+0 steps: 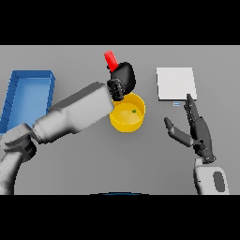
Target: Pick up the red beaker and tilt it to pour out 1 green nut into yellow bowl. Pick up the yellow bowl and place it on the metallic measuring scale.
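right robot hand [199, 133] spread, left robot hand [123, 77] gripping red beaker [110, 60] above yellow bowl [121, 123]

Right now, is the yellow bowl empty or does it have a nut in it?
Not empty. One small green nut lies inside the bowl, right of its centre. The left hand holds the red beaker above the bowl's far rim.

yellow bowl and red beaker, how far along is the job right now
Done, by the look of it: a small green nut lies inside the round yellow bowl. In hand: the left hand is curled round the red beaker, held above the bowl's far rim. Left: the bowl sits on the grey table, not on the flat metallic measuring scale to its right. The right hand is open near the scale, holding nothing.
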Controlling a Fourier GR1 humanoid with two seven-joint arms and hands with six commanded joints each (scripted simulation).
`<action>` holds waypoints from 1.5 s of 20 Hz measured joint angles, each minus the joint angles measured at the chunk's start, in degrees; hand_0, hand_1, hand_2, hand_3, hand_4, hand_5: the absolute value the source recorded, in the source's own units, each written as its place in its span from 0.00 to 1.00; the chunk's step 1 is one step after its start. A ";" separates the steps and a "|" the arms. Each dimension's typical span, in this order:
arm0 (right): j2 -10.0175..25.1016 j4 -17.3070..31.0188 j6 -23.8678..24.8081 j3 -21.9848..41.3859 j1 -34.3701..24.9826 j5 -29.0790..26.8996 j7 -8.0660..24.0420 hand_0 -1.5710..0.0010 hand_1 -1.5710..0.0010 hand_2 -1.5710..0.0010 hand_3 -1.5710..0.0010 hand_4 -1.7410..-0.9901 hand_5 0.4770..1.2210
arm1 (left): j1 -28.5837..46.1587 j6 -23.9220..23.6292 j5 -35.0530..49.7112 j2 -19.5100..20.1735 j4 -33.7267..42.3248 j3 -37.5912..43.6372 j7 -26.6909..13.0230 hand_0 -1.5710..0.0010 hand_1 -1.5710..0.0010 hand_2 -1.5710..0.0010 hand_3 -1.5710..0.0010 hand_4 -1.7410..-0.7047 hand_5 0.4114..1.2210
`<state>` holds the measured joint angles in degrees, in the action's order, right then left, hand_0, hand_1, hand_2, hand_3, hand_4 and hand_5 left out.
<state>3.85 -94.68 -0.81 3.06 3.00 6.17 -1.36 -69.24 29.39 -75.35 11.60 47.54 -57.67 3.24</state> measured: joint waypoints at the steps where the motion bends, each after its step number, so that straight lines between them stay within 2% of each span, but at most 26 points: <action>1: -0.61 0.75 0.62 0.42 -0.26 0.86 0.10 1.00 1.00 1.00 1.00 0.61 0.17 | -0.39 0.36 -0.47 -0.23 -0.31 -0.63 0.28 0.00 0.00 0.00 0.00 0.00 1.00; 7: -0.33 1.38 1.09 0.33 0.22 1.72 -1.09 1.00 1.00 1.00 1.00 0.66 0.15 | -3.27 0.39 -3.21 -0.78 -2.62 -3.34 1.31 0.00 0.00 0.00 0.00 0.00 1.00; 10: -0.27 1.27 1.10 0.24 -0.43 1.57 -0.20 1.00 1.00 1.00 1.00 0.68 0.15 | -4.21 -0.15 -3.76 -0.38 -2.45 -3.53 1.56 0.00 0.00 0.00 0.00 0.00 1.00; 12: -0.59 1.50 0.76 0.47 -0.60 1.35 -1.06 1.00 1.00 1.00 1.00 0.69 0.15 | -6.42 -0.48 -3.92 -0.08 -3.56 -2.47 0.85 0.00 0.00 0.00 0.00 0.00 0.92; 13: -0.26 2.03 0.87 0.01 -0.84 1.26 -0.93 1.00 1.00 1.00 1.00 0.70 0.16 | -7.87 -1.54 -3.35 0.44 -3.93 -1.16 1.16 0.00 0.00 0.00 0.00 0.00 0.94; 14: -0.61 1.71 0.65 0.52 -0.45 1.37 -2.14 1.00 1.00 1.00 1.00 0.70 0.17 | -8.62 -2.58 -3.42 1.09 -4.53 -0.52 0.64 0.00 0.12 0.12 0.00 0.05 0.95; 15: -0.52 1.51 1.00 0.50 -0.69 1.69 -1.98 1.00 1.00 1.00 1.00 0.69 0.18 | -10.47 -3.30 -2.85 1.93 -4.47 1.12 0.85 0.00 0.19 0.20 0.00 0.09 0.96; 16: -0.58 1.30 0.60 0.50 -0.85 1.17 -2.01 1.00 1.00 1.00 1.00 0.69 0.19 | -11.09 -5.30 -2.79 2.42 -4.88 2.08 0.52 0.00 0.15 0.16 0.13 0.07 0.97; 17: -0.42 1.07 0.40 0.17 -1.37 0.55 -1.68 1.00 1.00 1.00 1.00 0.68 0.19 | -13.63 -6.09 -2.65 3.54 -5.93 3.80 -0.34 0.00 0.12 0.13 0.23 0.06 0.97; 18: -0.04 0.78 0.06 -0.22 -1.20 -0.06 -2.02 1.00 1.00 1.00 1.00 0.67 0.20 | -15.56 -6.75 -2.38 4.16 -6.98 4.83 -0.14 0.00 0.10 0.10 0.18 0.11 0.98; 19: 0.18 0.86 -0.20 -0.27 -1.28 -0.23 -1.46 1.00 1.00 1.00 1.00 0.66 0.21 | -17.92 -8.36 -1.89 4.80 -8.81 6.34 1.09 0.00 0.08 0.08 0.15 0.14 0.98; 22: -0.36 0.95 -0.13 0.51 -0.53 0.41 -2.23 1.00 1.00 1.00 1.00 0.62 0.22 | -24.56 -7.45 1.25 7.60 -14.72 13.94 -1.89 0.00 0.04 0.04 0.07 0.20 0.99; 23: 0.14 1.48 -0.68 -0.02 -0.84 -0.28 -2.49 1.00 1.00 1.00 1.00 0.61 0.22 | -25.19 -8.08 2.17 7.67 -16.76 15.48 -1.67 0.00 0.03 0.03 0.06 0.16 0.99; 24: -0.12 1.41 -0.75 0.49 -0.97 0.02 -3.01 1.00 1.00 1.00 1.00 0.60 0.23 | -26.07 -7.77 4.87 9.81 -19.15 19.55 -2.99 0.00 0.03 0.03 0.08 0.13 0.99; 25: 0.05 1.56 -0.30 0.57 -1.50 0.61 -2.12 1.00 1.00 1.00 1.00 0.59 0.23 | -25.68 -7.82 8.73 12.02 -22.08 25.05 -6.58 0.00 0.02 0.02 0.09 0.10 1.00; 27: 0.93 1.53 -0.98 0.53 -2.15 0.44 -2.88 1.00 1.00 1.00 1.00 0.57 0.24 | -24.87 -9.19 15.32 15.31 -26.09 33.26 -8.57 0.00 0.01 0.01 0.08 0.06 1.00; 30: 1.43 2.83 -1.29 0.59 -3.07 0.87 -3.35 1.00 1.00 1.00 1.00 0.58 0.24 | -21.66 -13.99 21.59 18.10 -28.88 40.59 -12.30 0.00 0.01 0.01 0.11 0.03 1.00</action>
<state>5.28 -91.85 -2.10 3.65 -0.08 7.04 -4.71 -90.90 15.40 -53.77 29.70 18.66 -17.09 -9.06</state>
